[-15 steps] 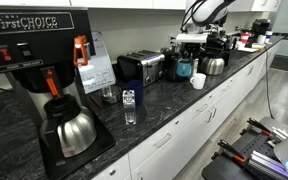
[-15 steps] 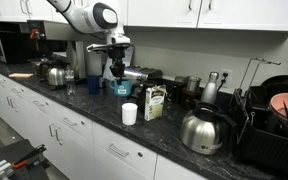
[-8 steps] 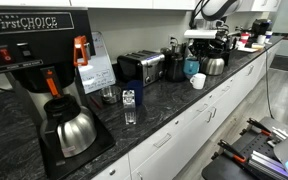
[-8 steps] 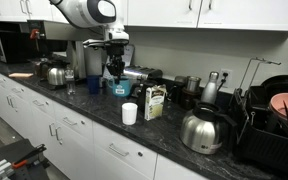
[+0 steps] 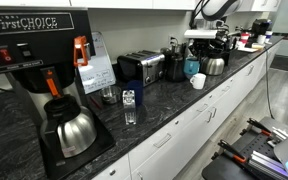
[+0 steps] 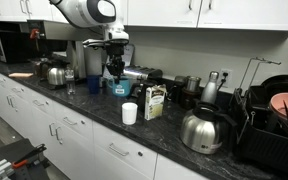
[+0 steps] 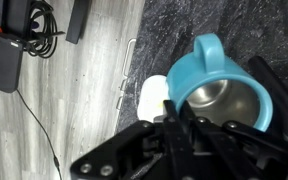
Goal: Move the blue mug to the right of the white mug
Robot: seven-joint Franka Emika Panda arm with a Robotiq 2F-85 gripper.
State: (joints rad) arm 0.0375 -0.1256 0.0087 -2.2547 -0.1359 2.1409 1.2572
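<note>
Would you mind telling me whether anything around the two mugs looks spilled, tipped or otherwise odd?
Nothing stands out. The blue mug is upright and looks empty, the white mug stands upright on the dark counter, and no spill or damage is visible.

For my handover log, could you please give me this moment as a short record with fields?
end effector: appears shut on the blue mug at its rim
blue mug: upright, handle free, held well above the counter
white mug: standing near the counter's front edge, apart from the blue mug
counter: dark stone; toaster and steel carafe also on it
task state: blue mug not yet set down
</note>
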